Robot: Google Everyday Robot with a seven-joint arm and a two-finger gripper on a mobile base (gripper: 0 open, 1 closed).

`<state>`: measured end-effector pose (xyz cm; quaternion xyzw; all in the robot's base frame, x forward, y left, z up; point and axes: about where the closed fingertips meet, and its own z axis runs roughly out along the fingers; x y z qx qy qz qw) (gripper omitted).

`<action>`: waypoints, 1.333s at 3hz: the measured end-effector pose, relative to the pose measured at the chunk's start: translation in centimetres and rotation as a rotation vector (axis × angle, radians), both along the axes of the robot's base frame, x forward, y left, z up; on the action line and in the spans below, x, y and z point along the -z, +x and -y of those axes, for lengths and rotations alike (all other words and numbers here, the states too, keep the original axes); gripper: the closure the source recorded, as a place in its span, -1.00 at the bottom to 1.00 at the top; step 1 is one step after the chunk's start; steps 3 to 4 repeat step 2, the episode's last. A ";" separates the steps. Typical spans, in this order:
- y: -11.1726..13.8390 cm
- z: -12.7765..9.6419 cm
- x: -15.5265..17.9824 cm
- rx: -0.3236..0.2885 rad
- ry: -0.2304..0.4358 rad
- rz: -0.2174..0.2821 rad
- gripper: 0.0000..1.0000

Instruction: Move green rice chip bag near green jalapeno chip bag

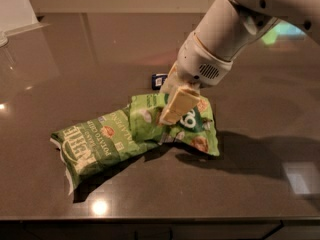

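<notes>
Releasing the green rice chip bag (197, 128) at its crumpled left fold, the pincer (170, 114) is opening over the film; the bag touches the green jalapeno chip bag (97, 144) on the tabletop (250, 194). Prob. light, soft, slippery, w/ brittle contents, so grip an edge, not the middle.

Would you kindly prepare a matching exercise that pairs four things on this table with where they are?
1 green rice chip bag
2 green jalapeno chip bag
3 gripper
4 small dark object

A farthest left
B behind both bags
C just above the brighter bag
D crumpled, overlapping the Kettle bag's right end

Pairs: 1-D, 2-A, 3-C, 4-B.
</notes>
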<state>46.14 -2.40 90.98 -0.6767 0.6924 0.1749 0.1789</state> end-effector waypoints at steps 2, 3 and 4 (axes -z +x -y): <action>-0.1 -0.1 -0.1 -0.001 0.000 0.002 -1.00; -0.1 -0.1 -0.1 -0.001 0.000 0.002 -1.00; -0.1 -0.1 -0.1 -0.001 0.000 0.002 -1.00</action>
